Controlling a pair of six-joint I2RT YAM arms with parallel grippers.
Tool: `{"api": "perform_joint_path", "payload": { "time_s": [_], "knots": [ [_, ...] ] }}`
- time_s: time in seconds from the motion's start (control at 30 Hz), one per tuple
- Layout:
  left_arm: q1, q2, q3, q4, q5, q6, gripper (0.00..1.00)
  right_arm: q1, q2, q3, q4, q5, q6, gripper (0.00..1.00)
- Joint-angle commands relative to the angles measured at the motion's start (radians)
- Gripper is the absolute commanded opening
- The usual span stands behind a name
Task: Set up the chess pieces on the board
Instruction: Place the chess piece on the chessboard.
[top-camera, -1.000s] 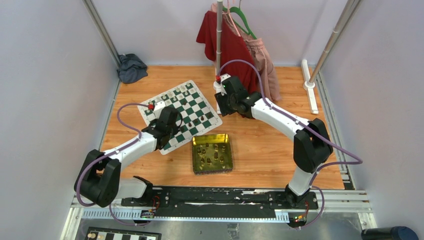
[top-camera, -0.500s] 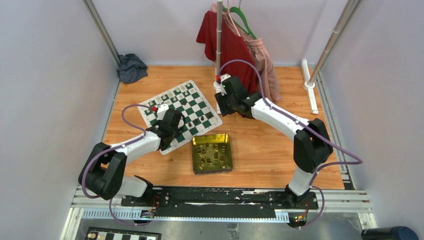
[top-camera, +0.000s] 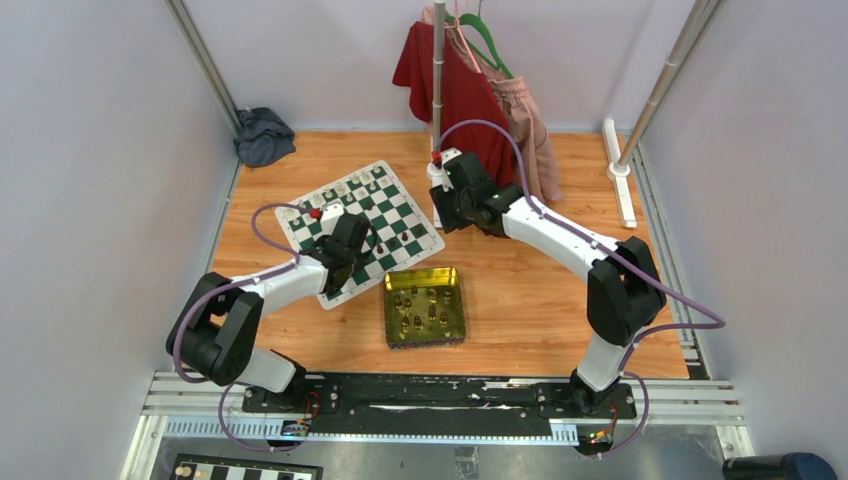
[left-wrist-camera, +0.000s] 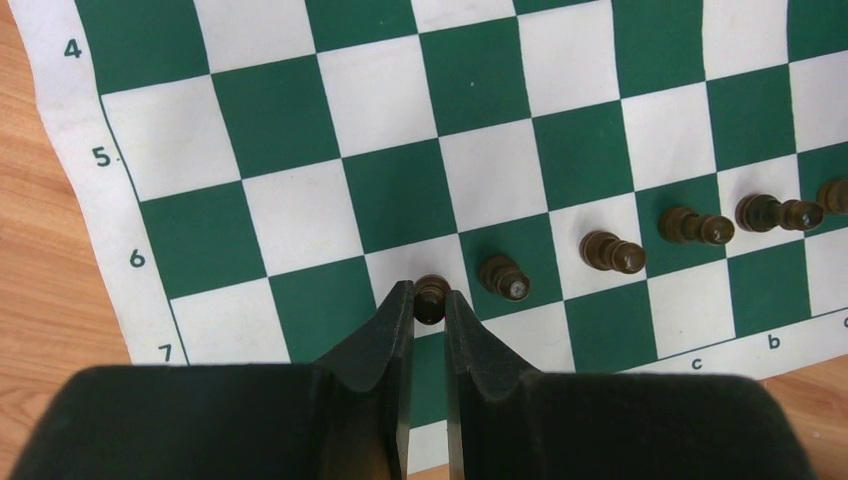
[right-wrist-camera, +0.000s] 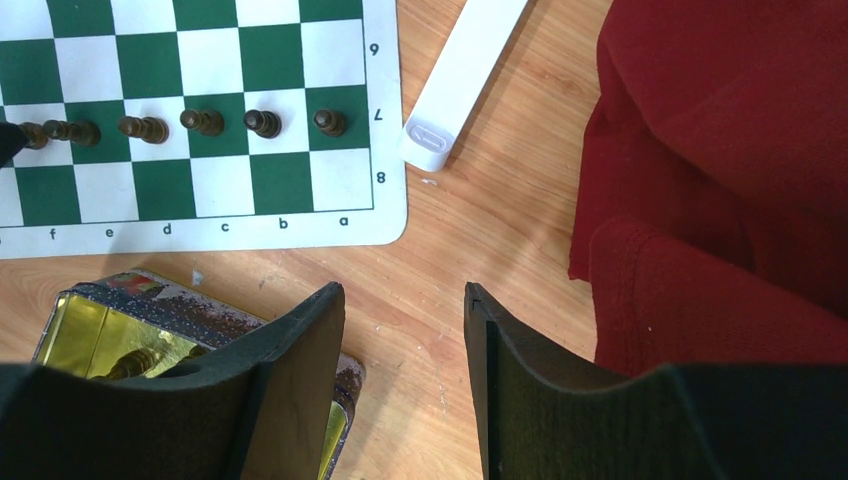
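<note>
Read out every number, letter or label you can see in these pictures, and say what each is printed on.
"4", "5", "6", "7": left wrist view, white border of the board, beside the rows.
"c", "b": same view, border under the columns.
"6", "7", "8": right wrist view, border beside the rows, upside down.
"f", "e", "d", "c", "b", "a": same view, border under the columns.
Top view: border marks too small to read.

Gold tin (top-camera: 389, 312) nr centre — red shirt (top-camera: 465, 100) hanging behind.
</note>
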Motion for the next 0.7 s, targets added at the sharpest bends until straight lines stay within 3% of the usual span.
{"api": "perform_joint_path", "payload": {
  "time_s": [0.0,0.67],
  "knots": [
    [-0.008,0.012,0.031,0.014,-0.042,0.012,0.00,-0.013,-0.029,-0.023,-0.017,0.005,0.003,0.52],
    [-0.010,0.018,0.027,-0.011,-0.052,0.020,0.00,-0.013,-0.039,-0.039,-0.017,0.013,0.020,0.52]
  ]
}}
